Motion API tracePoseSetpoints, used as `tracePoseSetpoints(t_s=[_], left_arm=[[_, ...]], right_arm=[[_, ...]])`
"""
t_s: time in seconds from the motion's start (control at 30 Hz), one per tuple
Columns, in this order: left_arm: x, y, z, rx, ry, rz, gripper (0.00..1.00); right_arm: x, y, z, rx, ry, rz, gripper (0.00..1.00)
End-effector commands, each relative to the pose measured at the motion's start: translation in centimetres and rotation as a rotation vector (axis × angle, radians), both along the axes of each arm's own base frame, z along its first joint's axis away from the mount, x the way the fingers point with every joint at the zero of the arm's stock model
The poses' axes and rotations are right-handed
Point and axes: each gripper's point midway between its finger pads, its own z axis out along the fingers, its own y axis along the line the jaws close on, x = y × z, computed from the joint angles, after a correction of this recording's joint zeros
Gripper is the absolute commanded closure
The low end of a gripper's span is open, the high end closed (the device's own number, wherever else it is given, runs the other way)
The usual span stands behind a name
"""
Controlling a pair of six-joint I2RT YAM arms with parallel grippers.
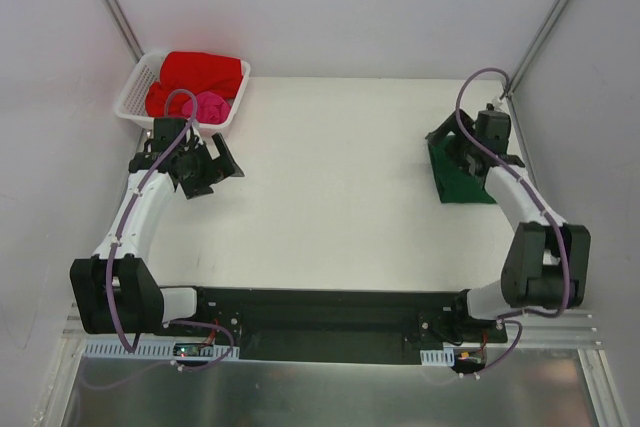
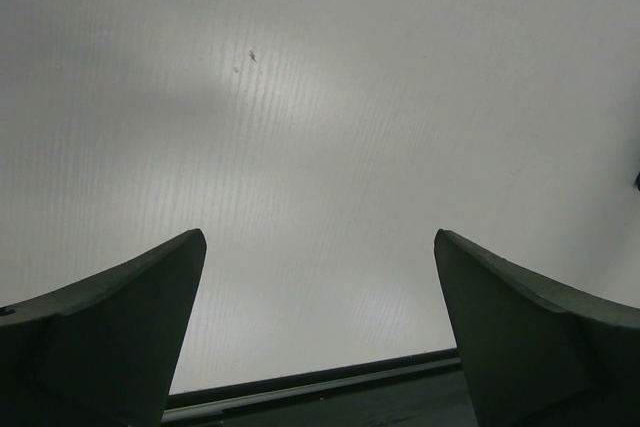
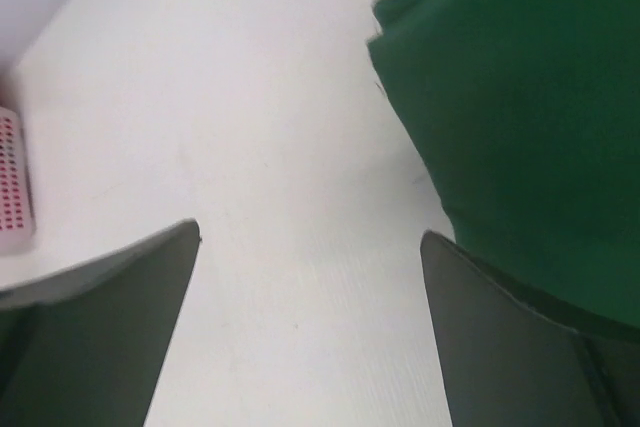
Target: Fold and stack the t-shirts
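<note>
A folded dark green t-shirt (image 1: 468,187) lies at the right of the white table (image 1: 330,177). My right gripper (image 1: 452,150) hovers over its left part, open and holding nothing. In the right wrist view the green t-shirt (image 3: 520,117) fills the upper right, and the right gripper (image 3: 308,231) has bare table between its fingers, the right finger standing in front of the cloth. A red t-shirt (image 1: 200,74) and a pink t-shirt (image 1: 210,107) lie bunched in the white basket (image 1: 133,97). My left gripper (image 1: 213,173) sits just in front of the basket, open; between the fingers of the left gripper (image 2: 318,237) only table shows.
The white lattice basket (image 3: 12,187) stands at the table's far left corner. Grey walls close in the left, back and right sides. The arms' black base rail (image 1: 320,322) runs along the near edge.
</note>
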Motion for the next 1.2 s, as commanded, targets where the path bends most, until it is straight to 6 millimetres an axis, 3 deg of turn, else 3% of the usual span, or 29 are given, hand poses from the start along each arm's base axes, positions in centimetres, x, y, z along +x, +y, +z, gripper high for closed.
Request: tracePoseSetpoints(t_s=[0.0, 0.17, 0.3, 0.43, 0.5, 0.67, 0.7, 0.73, 0.77, 0.83, 0.87, 0.97, 1.0, 1.17], left_arm=[[0.5, -0.1, 0.3, -0.015, -0.022, -0.015, 0.01], [0.5, -0.1, 0.5, -0.016, -0.028, -0.022, 0.01], [0.4, 0.0, 0.5, -0.004, -0.036, -0.028, 0.01], [0.3, -0.1, 0.3, -0.006, -0.028, -0.031, 0.01], [0.2, -0.2, 0.3, -0.013, -0.027, -0.037, 0.01], [0.1, -0.3, 0.4, -0.015, -0.035, -0.039, 0.01], [0.2, -0.2, 0.4, -0.014, -0.035, -0.040, 0.01], [0.2, -0.2, 0.3, -0.012, -0.033, -0.040, 0.01], [0.3, -0.2, 0.2, -0.014, -0.030, -0.041, 0.01], [0.5, -0.3, 0.1, -0.018, -0.024, -0.041, 0.01], [0.7, -0.3, 0.1, -0.021, -0.025, -0.039, 0.01], [1.1, -0.3, 0.5, -0.022, -0.037, -0.035, 0.01], [1.2, -0.3, 0.7, -0.019, -0.047, -0.037, 0.01], [1.4, 0.2, 1.2, 0.000, -0.062, -0.015, 0.01]], right_arm=[[-2.1, -0.1, -0.6, -0.062, -0.035, 0.015, 0.04], [-5.1, 0.0, -6.1, 0.012, 0.122, -0.071, 0.04], [-5.5, -0.5, -7.5, -0.018, 0.157, -0.078, 0.04], [-5.2, 0.8, -7.6, 0.023, 0.174, -0.010, 0.04], [-4.9, 1.4, -6.0, 0.046, 0.139, 0.015, 0.04], [-3.6, 2.4, 3.6, -0.013, -0.088, 0.138, 0.04], [-3.2, 2.6, 4.6, -0.023, -0.103, 0.164, 0.04], [-2.0, 2.6, 7.0, -0.038, -0.141, 0.176, 0.04], [-1.0, 2.6, 6.2, -0.036, -0.111, 0.175, 0.04], [1.3, 2.7, 7.0, -0.010, -0.124, 0.151, 0.04], [2.6, 2.7, 5.2, 0.003, -0.087, 0.142, 0.04], [5.2, 1.9, 3.5, 0.030, -0.054, 0.046, 0.04], [5.9, 1.4, 1.2, 0.025, -0.004, 0.015, 0.04], [7.9, 1.1, -1.8, 0.057, 0.063, -0.043, 0.04]])
